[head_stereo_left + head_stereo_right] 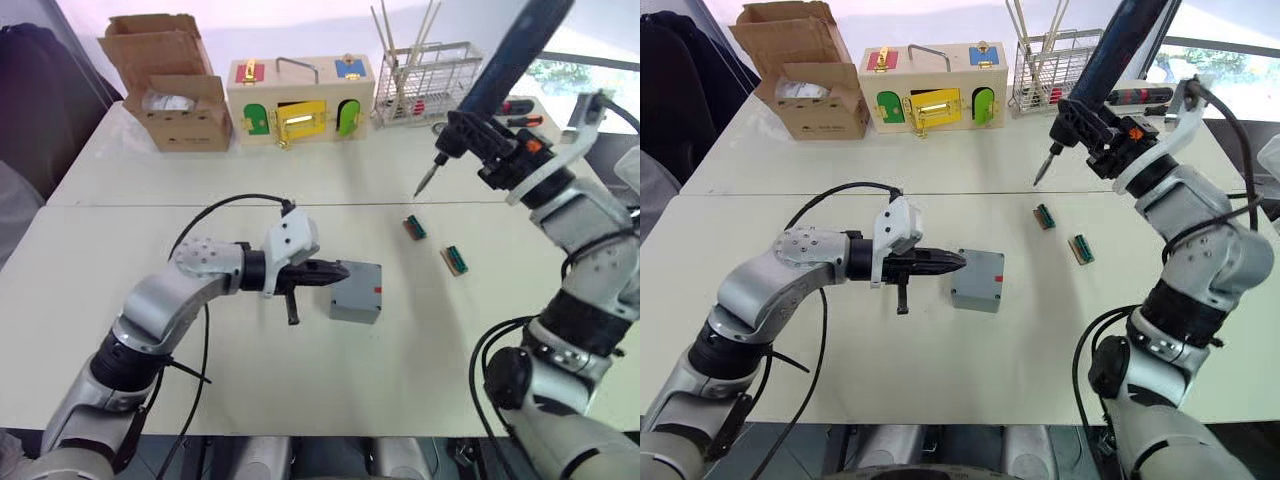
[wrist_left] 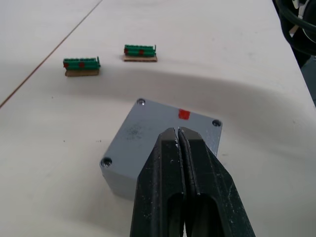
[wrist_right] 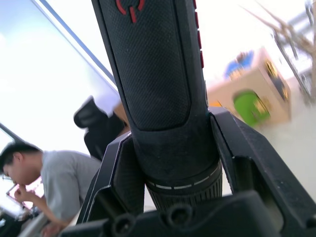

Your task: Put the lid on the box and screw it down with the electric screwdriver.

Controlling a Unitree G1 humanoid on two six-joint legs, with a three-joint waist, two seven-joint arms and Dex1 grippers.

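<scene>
- Box: grey plastic, square, smooth matte; lid already seated on top, flat, small red mark by one edge, screw heads in three visible corners. Sits on the white table, centre.
- Left gripper: two black fingers pressed together, tips over the lid's near edge.
- Right gripper: clamped round the electric screwdriver, a thick black barrel with textured grip, held tilted, thin metal bit pointing down, well clear of the box.
- Two green terminal blocks lie between.
- Cardboard box, open; contents unclear.
- Wire basket holds thin sticks.
</scene>
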